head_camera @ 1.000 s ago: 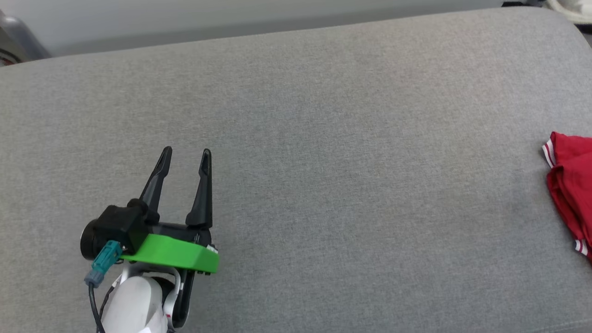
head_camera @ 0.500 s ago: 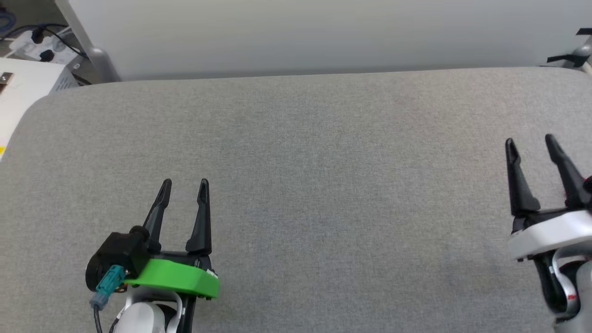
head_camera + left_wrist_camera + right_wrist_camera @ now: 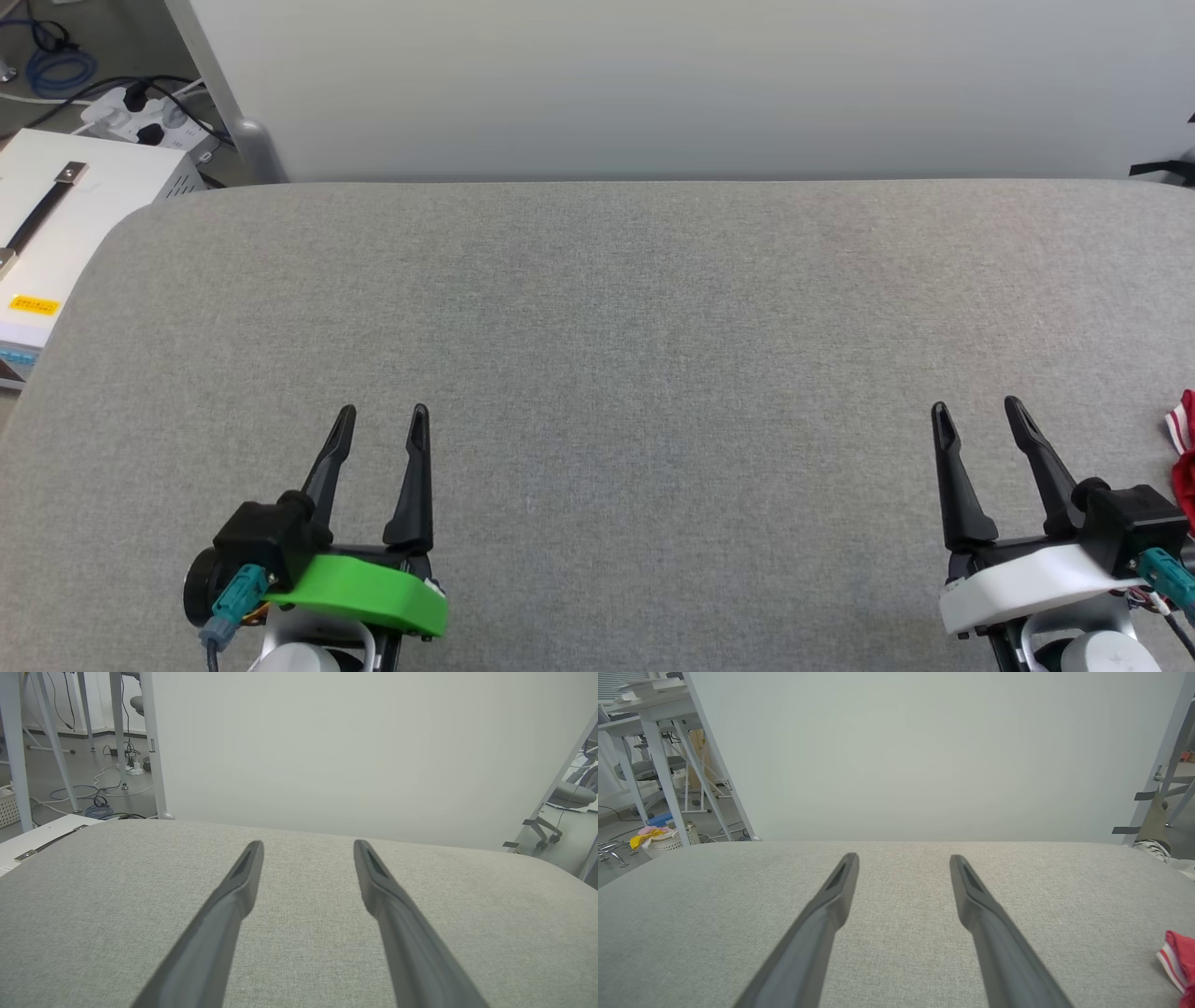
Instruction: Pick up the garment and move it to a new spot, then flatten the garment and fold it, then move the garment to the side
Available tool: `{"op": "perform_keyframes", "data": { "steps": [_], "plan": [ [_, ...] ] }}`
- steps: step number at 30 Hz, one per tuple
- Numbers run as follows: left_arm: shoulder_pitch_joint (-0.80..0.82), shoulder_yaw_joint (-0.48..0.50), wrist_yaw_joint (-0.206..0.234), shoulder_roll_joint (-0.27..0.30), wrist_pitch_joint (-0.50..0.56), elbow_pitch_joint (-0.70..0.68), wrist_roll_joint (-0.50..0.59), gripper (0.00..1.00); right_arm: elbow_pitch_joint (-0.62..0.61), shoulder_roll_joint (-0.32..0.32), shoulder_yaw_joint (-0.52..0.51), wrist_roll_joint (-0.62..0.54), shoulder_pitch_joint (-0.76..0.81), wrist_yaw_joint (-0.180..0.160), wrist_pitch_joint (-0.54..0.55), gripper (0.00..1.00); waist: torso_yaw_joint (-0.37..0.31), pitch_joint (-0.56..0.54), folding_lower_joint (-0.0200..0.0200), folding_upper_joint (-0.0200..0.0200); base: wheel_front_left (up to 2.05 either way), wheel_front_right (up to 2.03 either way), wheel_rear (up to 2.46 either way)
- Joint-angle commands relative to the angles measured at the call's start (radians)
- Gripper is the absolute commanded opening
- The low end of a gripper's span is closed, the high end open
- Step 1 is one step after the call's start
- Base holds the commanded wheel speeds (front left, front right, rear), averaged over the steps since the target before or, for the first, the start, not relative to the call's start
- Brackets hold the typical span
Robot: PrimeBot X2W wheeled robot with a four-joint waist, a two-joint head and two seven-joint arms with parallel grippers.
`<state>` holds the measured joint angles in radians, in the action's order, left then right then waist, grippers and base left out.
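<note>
A broad grey fabric-covered surface [image 3: 597, 308] with rounded corners spreads under soft, even light that casts hardly any shadow. A plain pale panel [image 3: 653, 84] stands along its far edge. Beyond the surface's far left corner sits a white case [image 3: 75, 205] with a dark strap. Behind the case, a white power strip [image 3: 140, 112] and a coil of blue cable [image 3: 65, 65] lie on the grey floor [image 3: 44, 765], among white metal frame legs [image 3: 117, 732]. Past the right end stands an office chair [image 3: 567, 795]. What may be a laundry basket [image 3: 670, 843] sits beside the legs of a white table [image 3: 649, 714].
</note>
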<state>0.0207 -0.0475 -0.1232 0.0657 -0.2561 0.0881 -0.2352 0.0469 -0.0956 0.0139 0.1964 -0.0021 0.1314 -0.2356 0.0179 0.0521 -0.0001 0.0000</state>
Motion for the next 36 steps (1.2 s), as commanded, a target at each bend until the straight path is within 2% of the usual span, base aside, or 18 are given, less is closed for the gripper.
{"op": "perform_keyframes", "data": {
  "steps": [1,21,22,36],
  "plan": [
    [-0.016,0.005,-0.005,-0.006,-0.006,0.002,0.006,1.00,0.010,0.003,0.000,-0.007,0.009,-0.001,-0.012,1.00,-0.001,-0.002,0.0001,0.0000,0.00,0.00,0.00],
    [-0.014,0.007,-0.007,-0.014,-0.006,0.011,-0.007,1.00,0.036,0.018,0.009,0.004,-0.014,-0.001,-0.026,1.00,-0.011,0.003,0.0001,0.0000,0.00,0.00,0.00],
    [-0.014,0.007,-0.007,-0.014,-0.006,0.011,-0.008,0.00,0.035,0.019,0.010,0.003,-0.015,-0.001,-0.026,0.00,-0.011,0.005,0.0001,0.0000,0.00,0.00,0.00],
    [-0.007,0.011,0.010,-0.011,0.025,0.001,0.021,0.00,0.029,0.021,0.006,-0.016,0.000,0.000,0.008,0.00,-0.012,-0.002,0.0001,0.0000,0.00,0.00,0.00]
  ]
}}
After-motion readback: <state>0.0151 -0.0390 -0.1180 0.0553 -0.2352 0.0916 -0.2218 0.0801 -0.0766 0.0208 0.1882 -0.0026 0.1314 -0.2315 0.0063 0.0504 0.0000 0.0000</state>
